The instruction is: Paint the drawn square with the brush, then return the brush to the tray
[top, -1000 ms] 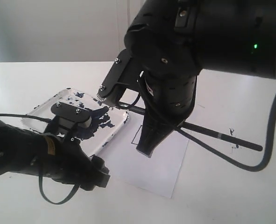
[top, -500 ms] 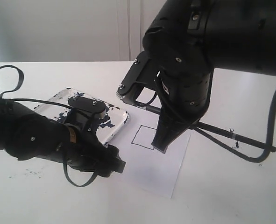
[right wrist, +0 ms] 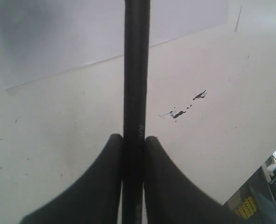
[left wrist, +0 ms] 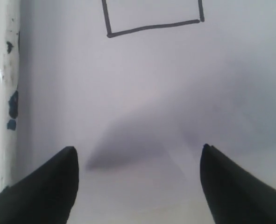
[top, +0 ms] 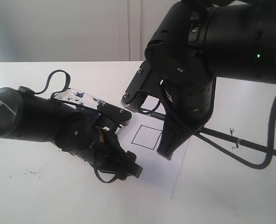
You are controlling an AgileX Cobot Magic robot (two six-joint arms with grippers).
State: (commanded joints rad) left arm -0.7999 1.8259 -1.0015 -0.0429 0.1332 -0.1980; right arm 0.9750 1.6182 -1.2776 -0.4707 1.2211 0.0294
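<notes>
The drawn square (top: 146, 137) sits on the white paper sheet (top: 162, 175), and its inside is white. In the left wrist view the drawn square (left wrist: 152, 18) lies ahead of my left gripper (left wrist: 138, 151), which is open above bare paper (left wrist: 142, 93). That left gripper (top: 130, 169) hovers at the sheet's near-left edge. Its arm covers most of the tray (top: 74, 95), of which a paint-specked rim (left wrist: 0, 93) shows. My right gripper (right wrist: 134, 140) is shut on the brush (right wrist: 137, 70). The brush (top: 222, 135) slants over the table, with the right gripper (top: 169, 147) just right of the square.
Small dark paint specks mark the table beside the brush (top: 232, 133) (right wrist: 180, 113), and faint smudges lie at the lower left (top: 32, 173). The right arm's cable (top: 250, 164) loops low over the table. A cable loop (top: 58, 77) rises from the left arm.
My left arm has swung right, across the tray to the paper's edge. The right arm has shifted right with the brush, so the whole square now shows.
</notes>
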